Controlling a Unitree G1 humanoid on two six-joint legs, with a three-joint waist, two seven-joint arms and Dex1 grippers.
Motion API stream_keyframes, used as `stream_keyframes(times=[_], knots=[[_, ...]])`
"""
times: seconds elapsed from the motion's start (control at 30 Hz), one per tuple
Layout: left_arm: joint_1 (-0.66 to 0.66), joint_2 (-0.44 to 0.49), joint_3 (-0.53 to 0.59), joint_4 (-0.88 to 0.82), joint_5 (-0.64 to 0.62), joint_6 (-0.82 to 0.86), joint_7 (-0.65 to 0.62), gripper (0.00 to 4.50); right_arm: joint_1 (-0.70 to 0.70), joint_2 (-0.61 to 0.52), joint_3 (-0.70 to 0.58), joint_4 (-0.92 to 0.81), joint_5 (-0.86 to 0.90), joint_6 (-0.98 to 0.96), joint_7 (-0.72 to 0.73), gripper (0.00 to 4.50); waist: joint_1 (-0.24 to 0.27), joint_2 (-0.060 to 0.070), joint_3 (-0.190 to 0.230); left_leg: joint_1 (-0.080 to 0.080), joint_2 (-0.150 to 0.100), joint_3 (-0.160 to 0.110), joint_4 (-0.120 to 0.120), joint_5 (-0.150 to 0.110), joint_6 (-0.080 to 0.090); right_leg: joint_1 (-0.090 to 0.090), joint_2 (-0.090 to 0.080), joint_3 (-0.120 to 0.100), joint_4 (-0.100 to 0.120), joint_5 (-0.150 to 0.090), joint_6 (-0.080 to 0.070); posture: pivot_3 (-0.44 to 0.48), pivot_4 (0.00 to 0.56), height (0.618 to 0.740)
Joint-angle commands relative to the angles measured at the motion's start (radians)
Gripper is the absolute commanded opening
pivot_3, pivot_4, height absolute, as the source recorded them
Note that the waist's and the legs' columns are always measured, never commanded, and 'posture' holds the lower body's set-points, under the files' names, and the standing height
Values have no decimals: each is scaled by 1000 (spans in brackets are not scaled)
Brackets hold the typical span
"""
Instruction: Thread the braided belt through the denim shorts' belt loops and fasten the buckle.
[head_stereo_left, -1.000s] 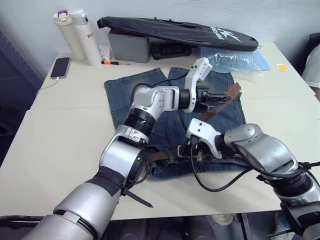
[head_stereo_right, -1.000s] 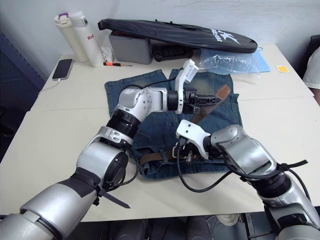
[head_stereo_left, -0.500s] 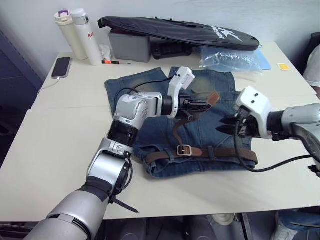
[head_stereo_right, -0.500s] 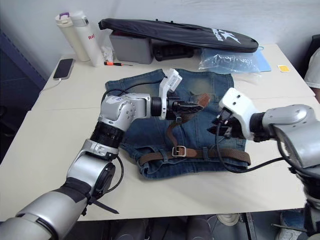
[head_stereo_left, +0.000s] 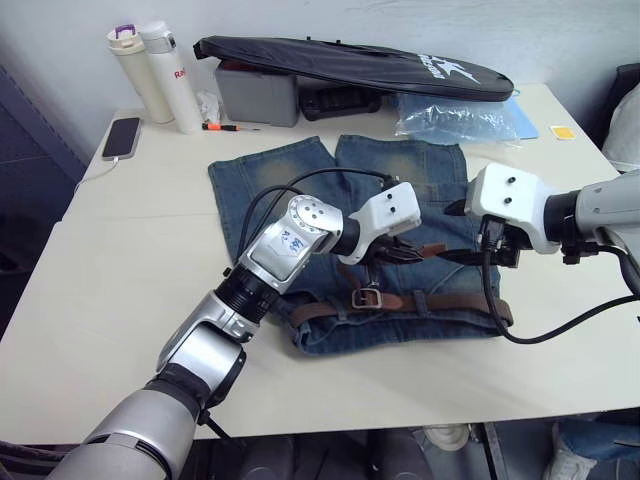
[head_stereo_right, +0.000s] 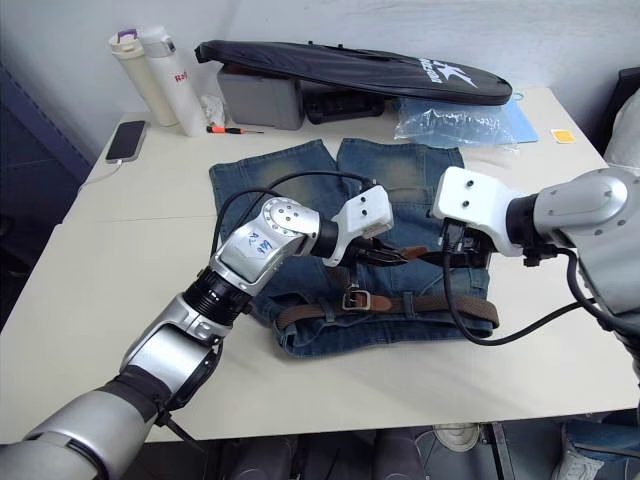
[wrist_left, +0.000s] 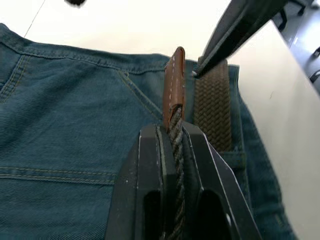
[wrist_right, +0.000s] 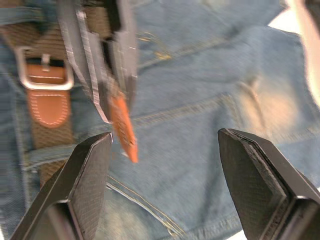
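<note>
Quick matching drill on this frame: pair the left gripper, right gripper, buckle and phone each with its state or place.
Things:
1. left gripper
2. right gripper
3. buckle
4. phone

States or places:
A. open, holding nothing
B. on the table's far left, by the bottles
C. shut on the belt near its leather tip
D. lying at the shorts' waistband

Pairs: 1-C, 2-A, 3-D, 4-B
</note>
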Motion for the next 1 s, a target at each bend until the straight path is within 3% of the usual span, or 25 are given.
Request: stream_keyframes(times=[0.03, 0.07, 0.27, 0.37, 0.5, 0.57, 0.7, 1.0], knots=[[-13, -5, -3, -14, 29, -46, -15, 0, -6, 0, -13, -19, 17, 27, 20, 3074, 0, 1, 0, -1, 0, 0, 0, 0, 0, 0, 0, 0, 0, 1, 0, 0, 150, 740], [-13, -8, 1, -12, 31, -49, -18, 0, -5, 5, -11, -21, 21, 36, 22, 2813, 0, 1, 0, -1, 0, 0, 0, 0, 1, 0, 0, 0, 0, 1, 0, 0, 150, 740], [-18, -24, 19, -11, 27, -42, -40, 0, -3, 20, 3, -36, 25, 73, 21, 46, -2, 1, 0, -1, 0, 0, 2, 0, 1, 0, 0, 0, 0, 1, 0, 0, 150, 740], [-21, -16, 15, -9, 35, -33, -52, 0, -8, 27, -1, -42, 31, 91, 21, 46, -2, 1, 0, -1, 0, 0, 3, 0, 2, 0, 0, 0, 0, 2, 0, 0, 150, 740], [-24, 13, 39, -34, 6, 24, -96, 1614, 8, 15, -5, -47, 34, 106, 26, 0, -3, 1, -1, -1, 0, 0, 4, 0, 2, 0, 0, 0, 1, 2, 0, 0, 150, 740], [-28, 32, 50, -29, 29, -14, -84, 2173, 19, 6, -11, -52, 36, 113, 29, 0, -3, 2, -1, -1, 0, 0, 4, 0, 2, 0, 0, 0, 1, 2, 0, 0, 150, 740], [-36, 77, 17, 46, 132, -175, -44, 3936, 28, 5, -21, -65, 47, 131, 27, 0, -3, 3, -2, -1, 0, 0, 4, 0, 2, 0, 0, 0, 2, 2, -1, 0, 150, 740], [-33, 66, 3, 76, 177, -251, -82, 3936, 26, 8, -23, -75, 57, 147, 15, 0, -1, 6, -4, -2, 0, 0, 5, 0, 3, 0, 0, 0, 1, 3, 0, 0, 150, 740]])
